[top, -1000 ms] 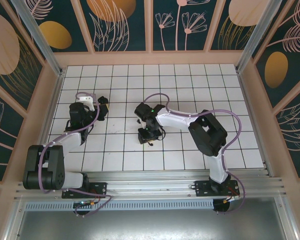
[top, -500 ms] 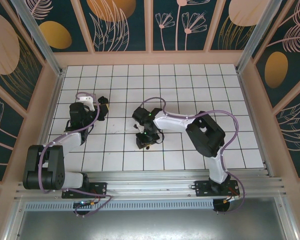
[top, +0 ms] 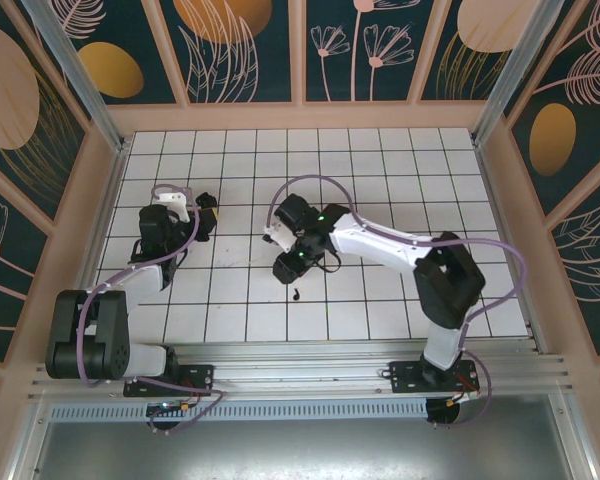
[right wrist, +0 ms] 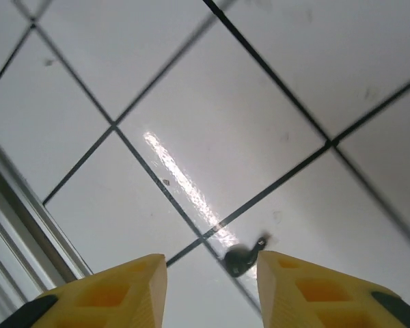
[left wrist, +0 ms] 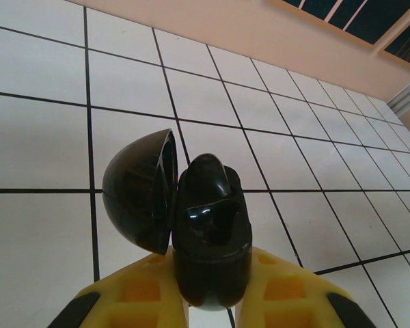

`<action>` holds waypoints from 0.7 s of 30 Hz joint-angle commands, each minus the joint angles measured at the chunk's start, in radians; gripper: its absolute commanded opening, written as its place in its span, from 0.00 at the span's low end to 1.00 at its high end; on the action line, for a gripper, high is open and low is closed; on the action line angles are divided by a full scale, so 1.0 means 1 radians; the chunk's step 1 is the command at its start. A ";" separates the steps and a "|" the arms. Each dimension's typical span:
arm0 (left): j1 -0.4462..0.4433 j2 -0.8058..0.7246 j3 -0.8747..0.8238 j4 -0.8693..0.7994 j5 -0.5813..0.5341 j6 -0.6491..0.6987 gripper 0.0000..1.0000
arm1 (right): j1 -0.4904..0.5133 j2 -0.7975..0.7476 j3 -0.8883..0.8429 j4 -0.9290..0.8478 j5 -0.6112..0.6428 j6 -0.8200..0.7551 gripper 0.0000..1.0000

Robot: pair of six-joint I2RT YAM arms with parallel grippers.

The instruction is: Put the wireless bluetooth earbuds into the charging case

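Left gripper (left wrist: 210, 304): clenched on the charging case (left wrist: 210, 236), with a yellow finger (left wrist: 133, 297) on each side of its lower body.
Charging case: glossy black and upright in the grip. Its domed lid (left wrist: 138, 198) is swung open to the left in the left wrist view. From above it sits over the left-middle tiles (top: 206, 206).
Right gripper (right wrist: 212, 273): released. The yellow fingers (right wrist: 123, 290) stand apart with nothing between them, poised above the tiles.
Black earbud (right wrist: 242, 259): lies loose on a white tile at a grid line, close by the inner edge of the right-hand finger in the right wrist view. From above it lies on the table (top: 296, 294), just nearward of the right gripper (top: 286, 267) and well apart from the case.
Right arm (top: 380, 240): stretches from its near-edge base leftward to mid-table.
Left arm (top: 140, 265): extends from its near-left base up the left side.
Table (top: 400, 170): white tiles with black grid lines.
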 commanded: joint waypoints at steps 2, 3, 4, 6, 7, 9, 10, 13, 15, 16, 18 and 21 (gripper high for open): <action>-0.012 -0.017 0.022 0.006 0.008 0.024 0.01 | -0.030 -0.073 -0.068 -0.032 -0.057 -0.592 0.42; -0.013 -0.017 0.022 0.006 0.008 0.024 0.01 | -0.036 -0.083 -0.080 -0.036 -0.055 -0.698 0.43; -0.013 -0.019 0.021 0.005 0.008 0.025 0.01 | -0.043 -0.089 -0.091 -0.043 -0.054 -0.806 0.44; -0.015 -0.021 0.023 0.002 0.007 0.025 0.01 | -0.054 -0.084 -0.090 -0.070 -0.047 -0.998 0.44; -0.015 -0.024 0.022 0.000 0.005 0.027 0.01 | -0.055 -0.073 -0.085 -0.076 -0.026 -1.068 0.44; -0.015 -0.024 0.024 -0.003 0.004 0.029 0.01 | -0.045 -0.050 -0.080 -0.079 0.017 -1.180 0.44; -0.015 -0.025 0.025 -0.005 0.004 0.029 0.01 | -0.035 -0.043 -0.088 -0.058 0.037 -1.222 0.44; -0.016 -0.020 0.028 -0.003 0.007 0.029 0.01 | -0.006 -0.050 -0.153 0.049 0.059 -1.339 0.43; -0.016 -0.018 0.028 -0.003 0.008 0.027 0.01 | 0.002 -0.051 -0.179 0.098 0.040 -1.383 0.43; -0.016 -0.018 0.028 -0.003 0.008 0.027 0.01 | 0.004 -0.047 -0.183 0.107 0.028 -1.398 0.43; -0.018 -0.022 0.026 -0.004 0.005 0.027 0.01 | 0.008 -0.032 -0.188 0.117 0.015 -1.406 0.43; -0.017 -0.023 0.026 -0.008 0.000 0.029 0.01 | 0.014 -0.011 -0.207 0.137 0.022 -1.401 0.41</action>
